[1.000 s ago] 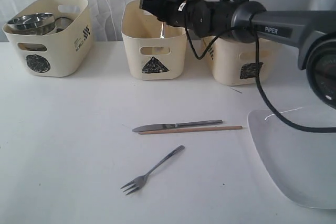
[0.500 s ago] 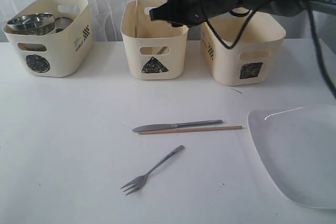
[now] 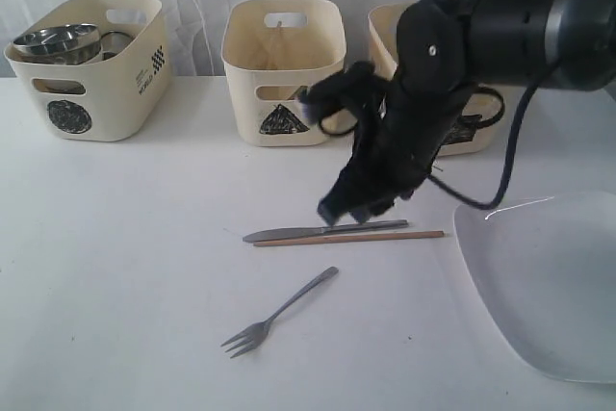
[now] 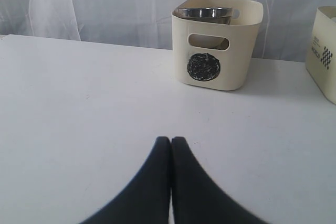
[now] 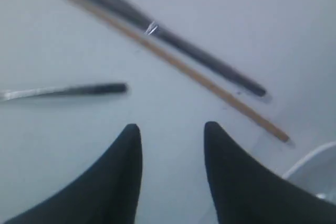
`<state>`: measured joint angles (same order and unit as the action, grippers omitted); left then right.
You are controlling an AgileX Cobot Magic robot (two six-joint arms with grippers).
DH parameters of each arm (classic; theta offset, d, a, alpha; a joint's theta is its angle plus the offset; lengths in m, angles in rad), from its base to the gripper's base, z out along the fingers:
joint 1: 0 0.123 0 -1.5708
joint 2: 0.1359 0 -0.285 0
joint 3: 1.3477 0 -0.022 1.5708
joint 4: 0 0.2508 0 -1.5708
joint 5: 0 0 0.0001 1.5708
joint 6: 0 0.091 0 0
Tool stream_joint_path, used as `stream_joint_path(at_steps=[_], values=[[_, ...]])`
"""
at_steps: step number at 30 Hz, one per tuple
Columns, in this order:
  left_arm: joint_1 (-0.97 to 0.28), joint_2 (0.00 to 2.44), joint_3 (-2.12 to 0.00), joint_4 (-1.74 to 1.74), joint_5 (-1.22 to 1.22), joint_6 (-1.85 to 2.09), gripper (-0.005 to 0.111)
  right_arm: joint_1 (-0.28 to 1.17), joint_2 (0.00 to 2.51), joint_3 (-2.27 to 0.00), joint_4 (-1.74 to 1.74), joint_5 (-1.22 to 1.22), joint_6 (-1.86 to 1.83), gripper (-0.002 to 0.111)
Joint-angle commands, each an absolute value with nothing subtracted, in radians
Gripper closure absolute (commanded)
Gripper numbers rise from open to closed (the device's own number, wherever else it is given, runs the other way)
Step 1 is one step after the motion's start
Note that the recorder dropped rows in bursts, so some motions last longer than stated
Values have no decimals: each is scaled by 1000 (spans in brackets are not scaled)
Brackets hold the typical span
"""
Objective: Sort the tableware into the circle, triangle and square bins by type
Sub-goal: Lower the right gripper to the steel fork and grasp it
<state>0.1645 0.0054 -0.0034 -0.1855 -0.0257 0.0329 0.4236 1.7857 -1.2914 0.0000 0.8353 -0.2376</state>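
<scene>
A steel knife (image 3: 289,234) and a wooden chopstick (image 3: 385,236) lie side by side mid-table, with a steel fork (image 3: 279,313) nearer the front. My right gripper (image 3: 348,211) hangs just above the knife, open and empty. In the right wrist view it (image 5: 172,127) points at bare table short of the knife (image 5: 173,38), chopstick (image 5: 178,64) and fork handle (image 5: 68,91). Another chopstick (image 3: 280,45) leans inside the triangle bin (image 3: 284,122). Steel ware (image 3: 58,42) fills the circle bin (image 3: 91,93). The white plate (image 3: 549,286) lies at the right. My left gripper (image 4: 171,140) is shut over bare table.
The square bin (image 3: 481,132) stands at the back right, largely hidden by the right arm. The three bins line the far edge before a white curtain. The left wrist view faces the circle bin (image 4: 218,51), with another bin's side (image 4: 325,56) at its edge.
The right arm has swung down from over the triangle bin to just above the knife and chopstick. A chopstick now rests in that bin. The left gripper has stayed still.
</scene>
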Motion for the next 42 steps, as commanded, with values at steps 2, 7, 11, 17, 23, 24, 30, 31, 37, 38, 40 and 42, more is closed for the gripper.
stream_joint_path(at_steps=[2, 7, 11, 17, 23, 24, 30, 31, 37, 38, 40, 42], values=[[166, 0, 0, -193, -29, 30, 107, 529, 1773, -1245, 0, 792, -596, 70], [166, 0, 0, -193, -29, 30, 107, 559, 1785, -1245, 0, 739, -618, 70], [166, 0, 0, -193, -29, 30, 107, 559, 1822, -1245, 0, 791, -780, 70], [166, 0, 0, -193, -29, 30, 107, 559, 1875, -1245, 89, 813, -1072, 62], [166, 0, 0, -193, -29, 30, 107, 559, 1939, -1300, 112, 796, -1211, 57], [166, 0, 0, -193, -29, 30, 107, 559, 1956, -1324, 112, 798, -1234, 57], [166, 0, 0, -193, -29, 30, 107, 592, 2025, -1412, 142, 890, -1235, 57], [166, 0, 0, -193, -29, 30, 107, 597, 2034, -1417, 143, 903, -1235, 57], [166, 0, 0, -193, -29, 30, 107, 597, 2104, -1456, 157, 921, -1227, 57], [166, 0, 0, -193, -29, 30, 107, 597, 2111, -1458, 157, 921, -1227, 57], [166, 0, 0, -193, -29, 30, 107, 597, 2126, -1466, 157, 931, -1225, 57], [166, 0, 0, -193, -29, 30, 107, 597, 2135, -1468, 148, 947, -1194, 57]])
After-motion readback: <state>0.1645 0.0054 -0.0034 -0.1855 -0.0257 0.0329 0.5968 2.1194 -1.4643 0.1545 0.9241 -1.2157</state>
